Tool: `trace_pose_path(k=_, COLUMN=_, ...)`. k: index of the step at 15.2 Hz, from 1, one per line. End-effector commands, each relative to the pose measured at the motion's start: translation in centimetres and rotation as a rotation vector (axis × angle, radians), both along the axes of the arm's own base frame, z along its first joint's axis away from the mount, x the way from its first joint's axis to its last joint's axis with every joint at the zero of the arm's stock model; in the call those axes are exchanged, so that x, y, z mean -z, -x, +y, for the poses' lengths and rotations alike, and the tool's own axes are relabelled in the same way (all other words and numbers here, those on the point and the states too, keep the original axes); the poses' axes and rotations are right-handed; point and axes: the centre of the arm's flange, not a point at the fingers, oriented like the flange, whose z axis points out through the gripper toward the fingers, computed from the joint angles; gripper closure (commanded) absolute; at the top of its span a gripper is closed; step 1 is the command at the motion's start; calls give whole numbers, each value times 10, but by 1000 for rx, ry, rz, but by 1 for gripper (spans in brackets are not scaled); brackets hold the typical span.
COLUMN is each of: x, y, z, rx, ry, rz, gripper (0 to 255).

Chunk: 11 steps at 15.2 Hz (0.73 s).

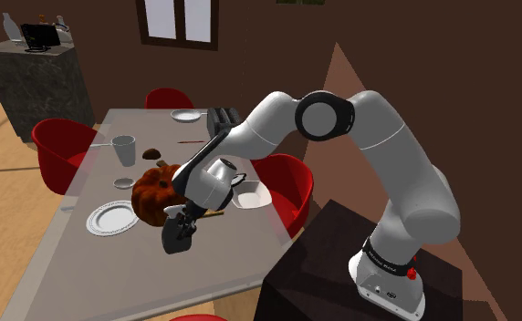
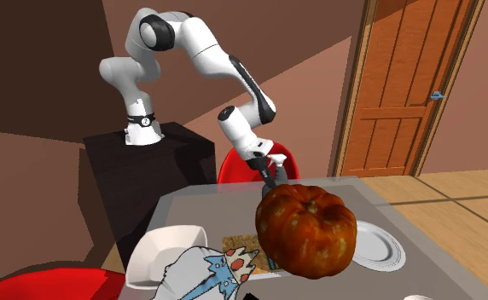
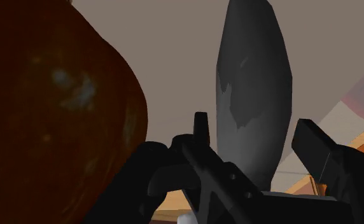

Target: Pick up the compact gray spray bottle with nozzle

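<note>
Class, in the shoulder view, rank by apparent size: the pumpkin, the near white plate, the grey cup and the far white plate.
1. pumpkin, partly behind the arm
2. near white plate, almost as wide
3. grey cup
4. far white plate, shrunk by distance

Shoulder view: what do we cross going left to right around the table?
Red chair → grey cup → pumpkin → white dish → robot base.
</note>
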Motion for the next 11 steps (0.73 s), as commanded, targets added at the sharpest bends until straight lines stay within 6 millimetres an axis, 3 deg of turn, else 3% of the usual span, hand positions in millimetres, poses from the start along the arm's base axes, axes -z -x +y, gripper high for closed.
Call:
trace_pose_path(k=1, x=1, y=0, z=0, rx=0, ry=0, rz=0, gripper=255)
trace_pose_path(k=9, x=1, y=0, z=0, rx=0, ry=0, rz=0, gripper=255)
trace_pose_path(k=11, x=-10, y=0, z=0, rx=0, ry=0, rz=0, gripper=255)
